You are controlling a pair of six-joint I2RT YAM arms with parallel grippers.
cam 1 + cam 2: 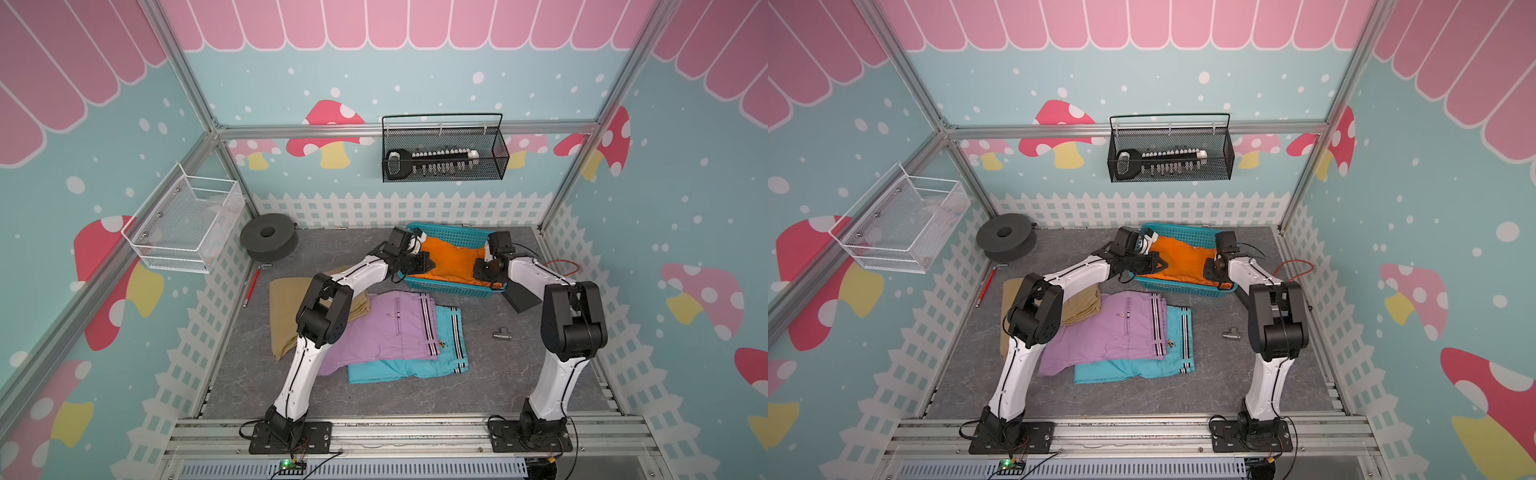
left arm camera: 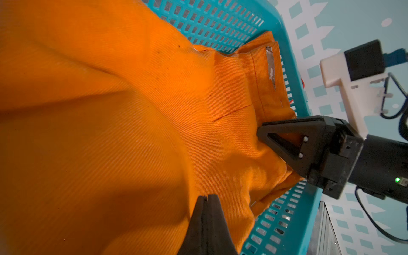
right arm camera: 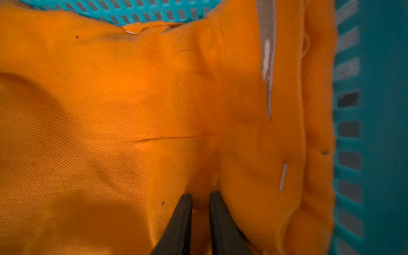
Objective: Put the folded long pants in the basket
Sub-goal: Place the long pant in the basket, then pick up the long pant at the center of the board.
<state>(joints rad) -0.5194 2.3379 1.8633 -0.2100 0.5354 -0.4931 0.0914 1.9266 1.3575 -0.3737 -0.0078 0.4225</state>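
I find no word, number or brand that I can read in any view. The worn silver-grey strip (image 3: pixel 267 59) on the waistband of the orange folded cloth trousers (image 3: pixel 132 110) carries only flaked white patches, and I see no letters on it. The small dark emblem (image 1: pixel 444 343) near the striped waistband of the turquoise folded cloth trousers (image 1: pixel 415 365) is too small to tell in both top views.

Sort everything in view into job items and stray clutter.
Job: orange pants, in the teal basket; khaki pants; lilac pants; turquoise pants.
Clutter: black wire basket; white wire basket; dark foam spool; thin red tool; metal fitting; black wedge.
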